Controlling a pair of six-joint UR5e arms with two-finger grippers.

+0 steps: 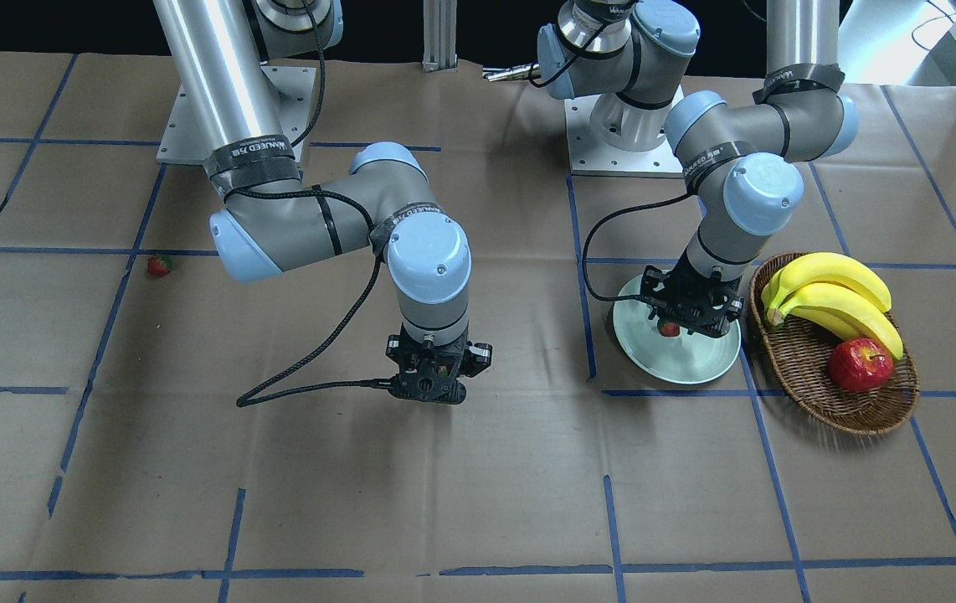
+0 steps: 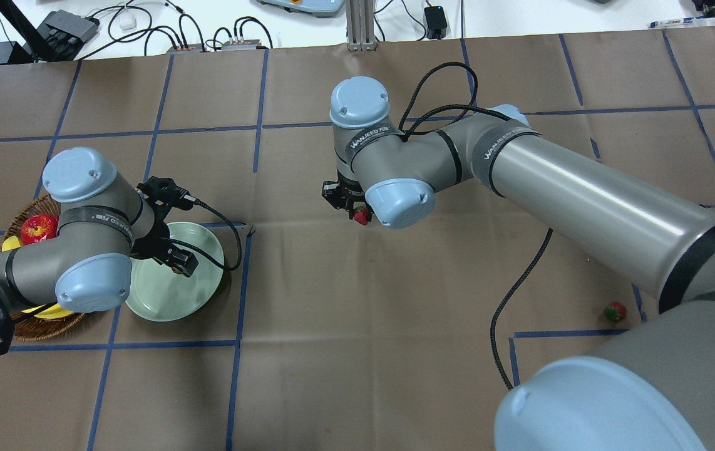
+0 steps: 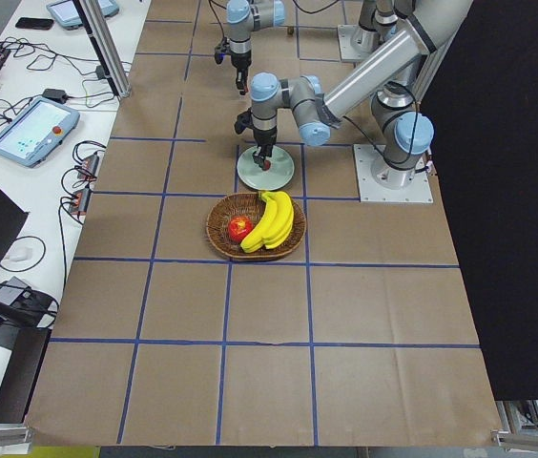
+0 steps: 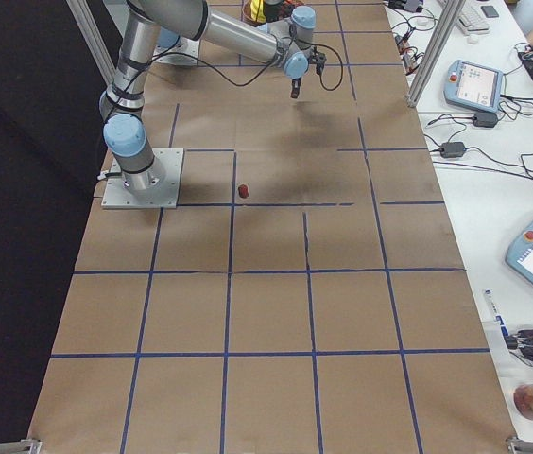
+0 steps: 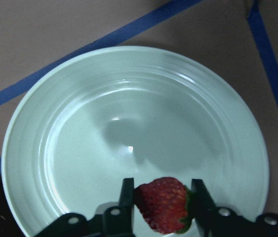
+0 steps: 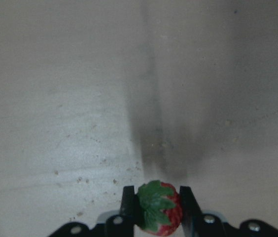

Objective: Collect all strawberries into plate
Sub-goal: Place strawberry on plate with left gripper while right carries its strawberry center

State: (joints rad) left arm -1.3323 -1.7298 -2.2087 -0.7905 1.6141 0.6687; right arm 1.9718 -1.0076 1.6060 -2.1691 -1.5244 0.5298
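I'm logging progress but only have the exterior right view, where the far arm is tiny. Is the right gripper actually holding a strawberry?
Observer: Yes. In the right wrist view the right gripper is shut on a strawberry, green cap facing the camera, above bare table paper.
Operator: And the left arm? I can't make it out.
Observer: The left gripper is opening to let go of a second strawberry, just over the plate.
Operator: Anything lying in the plate yet?
Observer: Not that shows. In the left wrist view the visible part of the plate is bare, though the gripper hides a small patch.
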